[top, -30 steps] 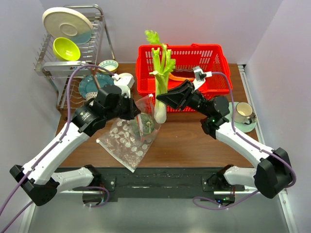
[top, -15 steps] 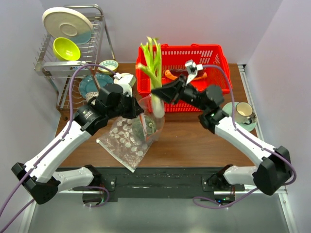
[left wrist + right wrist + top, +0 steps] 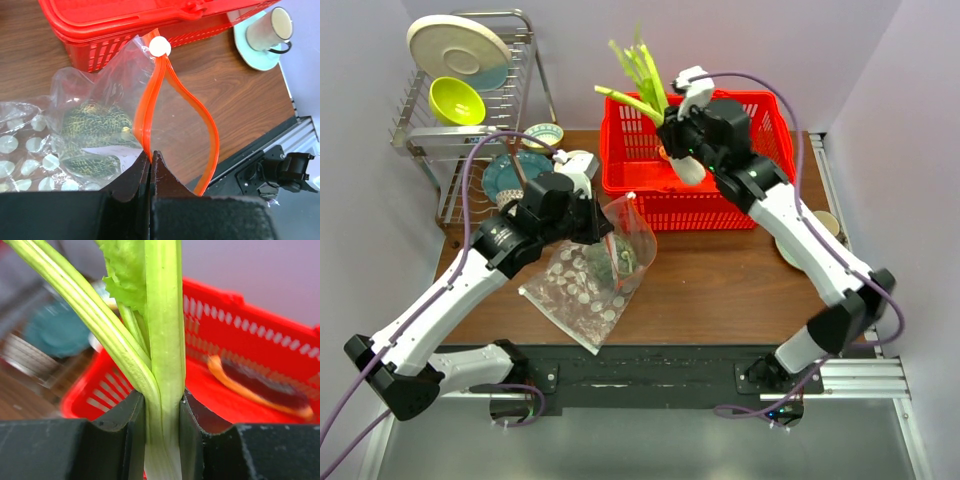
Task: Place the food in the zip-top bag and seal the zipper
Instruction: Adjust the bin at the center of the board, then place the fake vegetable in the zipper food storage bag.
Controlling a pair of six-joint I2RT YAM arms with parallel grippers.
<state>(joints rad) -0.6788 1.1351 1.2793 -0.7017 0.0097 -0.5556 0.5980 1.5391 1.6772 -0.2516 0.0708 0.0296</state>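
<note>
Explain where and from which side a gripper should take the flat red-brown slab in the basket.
Probably across its narrow middle, from above: the slab lies flat and long on the floor of the red basket, whose walls block a sideways approach.

Seeing pale lilac walls (image 3: 770,35) closing in behind and beside the right gripper (image 3: 674,150), evenly lit. Seeing a dark brown wooden table (image 3: 720,285) spreading under the left gripper (image 3: 600,232). Noting a wire dish rack (image 3: 440,140) standing beyond and left of that gripper, against the wall. Making out, nearer than both, possibly grey flooring (image 3: 650,440).
</note>
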